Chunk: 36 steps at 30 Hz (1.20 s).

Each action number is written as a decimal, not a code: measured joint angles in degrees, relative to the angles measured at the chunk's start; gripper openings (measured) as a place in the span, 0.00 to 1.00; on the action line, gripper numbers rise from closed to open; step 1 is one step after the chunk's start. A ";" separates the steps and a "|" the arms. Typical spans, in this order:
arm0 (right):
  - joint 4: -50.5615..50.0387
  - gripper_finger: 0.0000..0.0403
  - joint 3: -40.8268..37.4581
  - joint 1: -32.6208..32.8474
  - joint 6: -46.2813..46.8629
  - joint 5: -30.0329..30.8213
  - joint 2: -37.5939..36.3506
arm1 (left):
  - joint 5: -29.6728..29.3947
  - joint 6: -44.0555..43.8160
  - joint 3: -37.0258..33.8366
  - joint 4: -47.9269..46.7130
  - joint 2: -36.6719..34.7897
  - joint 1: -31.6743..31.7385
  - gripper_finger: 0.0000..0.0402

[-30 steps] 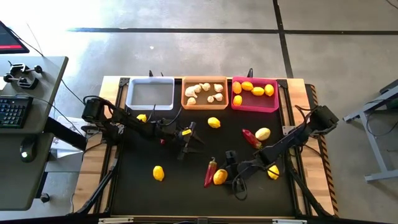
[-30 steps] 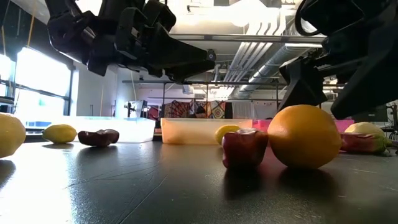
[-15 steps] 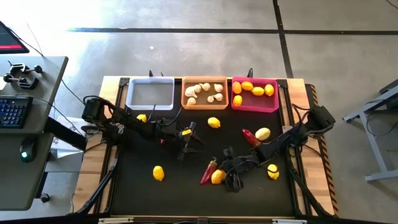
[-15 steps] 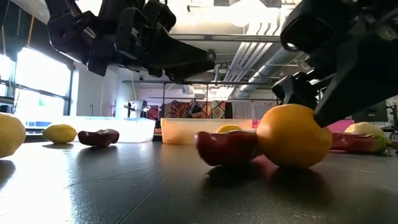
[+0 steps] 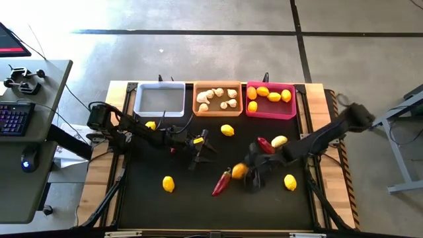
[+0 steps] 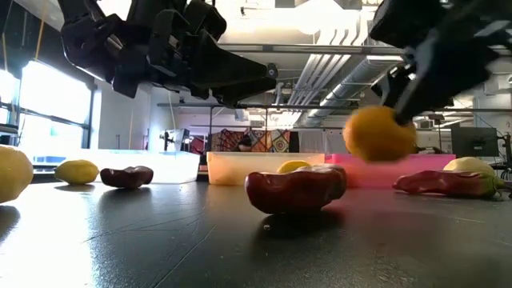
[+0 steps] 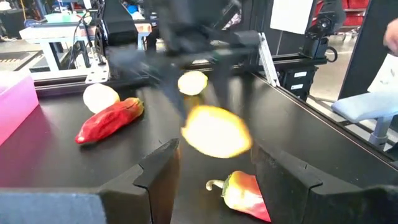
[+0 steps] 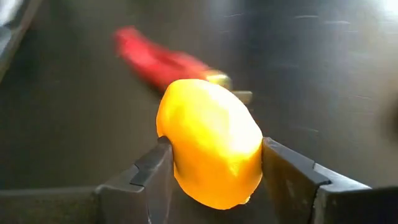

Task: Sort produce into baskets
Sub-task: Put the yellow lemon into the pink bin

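Observation:
My right gripper (image 5: 244, 173) is shut on an orange (image 5: 238, 171) above the mat's middle; the orange also shows in the low view (image 6: 379, 134), clear of the table. A dark red chili (image 5: 222, 182) lies on the mat just below it. Another chili (image 5: 264, 144) lies next to a lemon (image 5: 279, 141). Loose lemons lie on the mat (image 5: 168, 184), (image 5: 289, 182), (image 5: 227, 130). My left gripper (image 5: 198, 151) hangs open and empty left of centre. The white basket (image 5: 141, 100), the orange basket (image 5: 197, 99) with garlic and the pink basket (image 5: 294, 100) with oranges stand along the far edge. My right gripper pinches the orange's two opposite sides (image 8: 177, 146) between its two fingers (image 8: 292, 171). The orange fills the gap between them. It is lifted clear of the mat, above the chili (image 8: 163, 62).
A lemon (image 5: 151, 125) lies in front of the white basket by the left arm. A small dark red item (image 6: 126, 176) lies on the mat under the left arm. Bare black mat lies along the near edge. A desk with a keyboard (image 5: 14, 119) stands left of the table.
My right gripper has lifted the orange off the mat and carried it up and toward the far edge. The chili beside it has been nudged and turned on the mat, and stays there.

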 joint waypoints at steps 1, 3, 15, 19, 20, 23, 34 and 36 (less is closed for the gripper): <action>-2.56 0.49 0.00 -1.31 1.01 1.33 -2.30 | 0.00 0.00 0.00 -0.02 0.00 0.00 0.45; -8.07 0.49 0.00 -4.76 3.64 4.31 -6.69 | 0.00 0.00 0.00 -0.02 0.00 0.00 0.45; -24.17 0.49 0.02 -34.80 -3.06 13.93 -19.17 | 0.00 -0.03 0.00 -0.02 0.00 0.00 0.45; -21.98 0.49 0.02 -43.87 -10.67 13.48 -17.40 | 0.00 -0.04 0.00 -0.04 0.00 0.00 0.45; -20.70 0.49 0.02 -45.81 -12.37 13.01 -16.90 | 0.00 -0.04 0.00 -0.09 0.00 0.00 0.45; -17.18 0.49 0.02 -51.32 -14.33 10.34 -15.05 | 0.00 -0.04 0.00 -0.24 0.00 0.00 0.45; -13.38 0.49 0.02 -61.94 -13.30 7.22 -2.51 | 0.00 -0.09 0.00 -0.61 0.00 0.00 0.45; -11.64 0.49 0.02 -62.42 -13.28 7.18 -0.36 | 0.00 -0.09 0.00 -0.61 0.00 0.00 0.45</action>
